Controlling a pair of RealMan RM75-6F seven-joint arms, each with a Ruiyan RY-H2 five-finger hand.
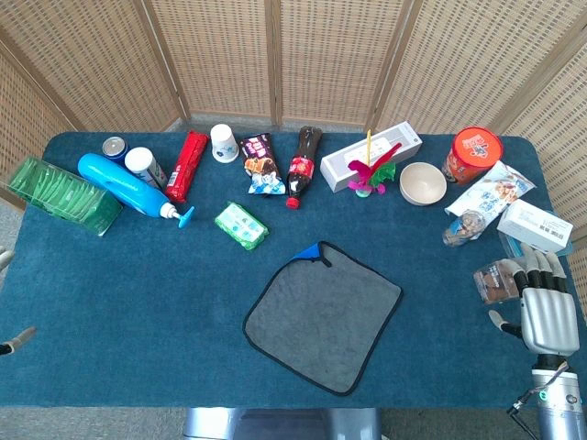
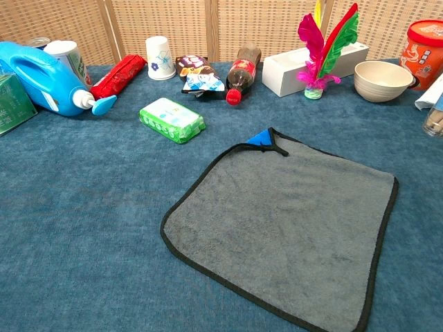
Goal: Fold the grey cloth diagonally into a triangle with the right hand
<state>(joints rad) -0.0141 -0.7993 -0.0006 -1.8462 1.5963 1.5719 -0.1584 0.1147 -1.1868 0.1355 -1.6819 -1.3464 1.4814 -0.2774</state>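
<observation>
The grey cloth (image 1: 323,316) (image 2: 291,221) lies flat and spread on the blue table, turned like a diamond. It has a black edge, and a small blue patch with a black loop sits at its far corner (image 1: 307,254). My right hand (image 1: 548,307) rests over the table's right edge, well to the right of the cloth and apart from it. Its fingers are stretched forward with nothing in them. The chest view does not show it. Only two thin grey tips of my left hand (image 1: 13,342) show at the left edge of the head view.
Just left of the right fingers lies a small clear packet (image 1: 495,280). Along the back stand a blue detergent bottle (image 1: 124,184), a green wipes pack (image 1: 241,225), a cola bottle (image 1: 302,168), a white box (image 1: 371,160), a feather shuttlecock (image 1: 371,174), a bowl (image 1: 423,183) and a red tub (image 1: 472,154).
</observation>
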